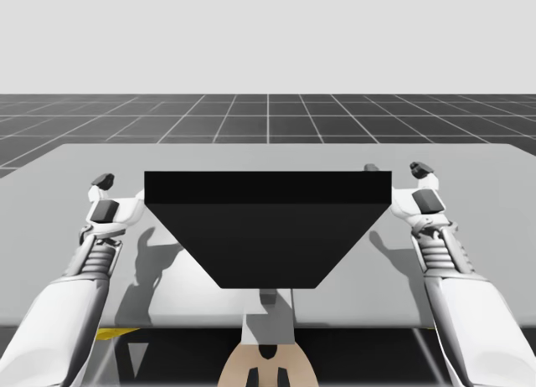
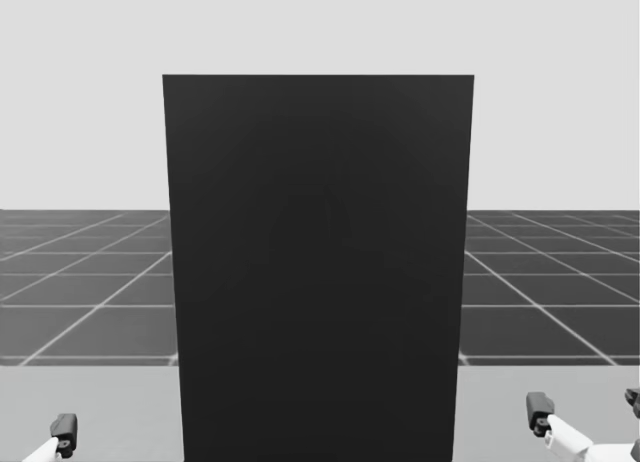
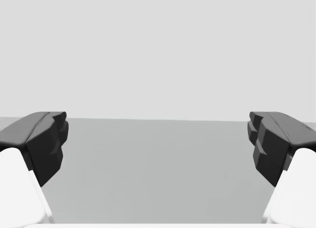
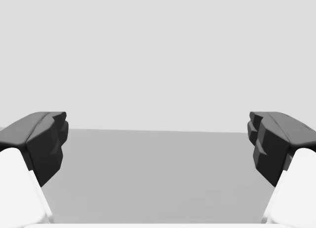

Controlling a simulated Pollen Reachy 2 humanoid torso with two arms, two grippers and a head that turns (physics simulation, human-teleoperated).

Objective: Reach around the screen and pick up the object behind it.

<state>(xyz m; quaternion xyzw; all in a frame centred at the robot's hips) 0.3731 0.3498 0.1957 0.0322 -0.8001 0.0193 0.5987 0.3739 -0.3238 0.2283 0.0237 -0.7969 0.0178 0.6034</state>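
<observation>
The tall black flat screen (image 2: 318,272) stands upright between my two grippers and hides whatever lies behind it. My left gripper (image 3: 158,139) and right gripper (image 4: 158,139) each hold their fingers wide apart, with pale grey tabletop (image 3: 158,173) stretching ahead of them. Beyond the table, a dark gridded floor (image 1: 268,115) meets a plain light grey backdrop (image 1: 268,35).

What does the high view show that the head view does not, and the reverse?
High view: the screen from above, with its top edge, the table beyond it, and much of my left arm and right arm. Head view: the screen's upright front face, blocking the middle. Both: the screen, the table, the grid floor, my arms at either side of it.
</observation>
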